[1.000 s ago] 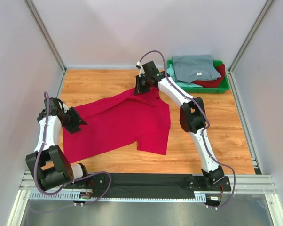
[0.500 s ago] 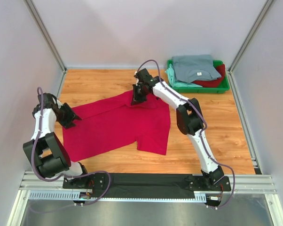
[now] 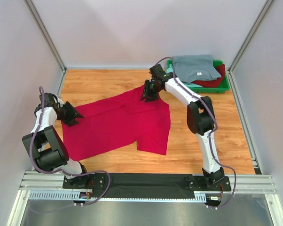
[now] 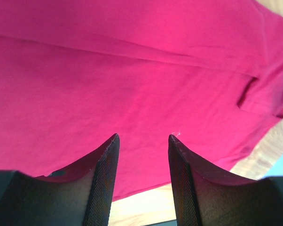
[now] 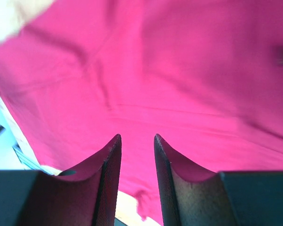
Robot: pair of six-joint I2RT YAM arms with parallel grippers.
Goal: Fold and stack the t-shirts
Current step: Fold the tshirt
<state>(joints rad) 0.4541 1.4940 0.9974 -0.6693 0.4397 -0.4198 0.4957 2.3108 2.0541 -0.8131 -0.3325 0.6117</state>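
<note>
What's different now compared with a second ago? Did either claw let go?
The right gripper opened, releasing the far edge of the red t-shirt, and shifted right toward the green tray. The left gripper moved slightly forward, still open. The shirt lies spread on the table; the tray's folded shirts are unchanged.

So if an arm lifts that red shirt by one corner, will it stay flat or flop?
Probably flop: the red t-shirt lies spread with soft creases, so it would likely hang limp from wherever it is pinched. It looks thin, so probably light. Pushed across the wooden table, it would more likely bunch up than slide whole.
</note>
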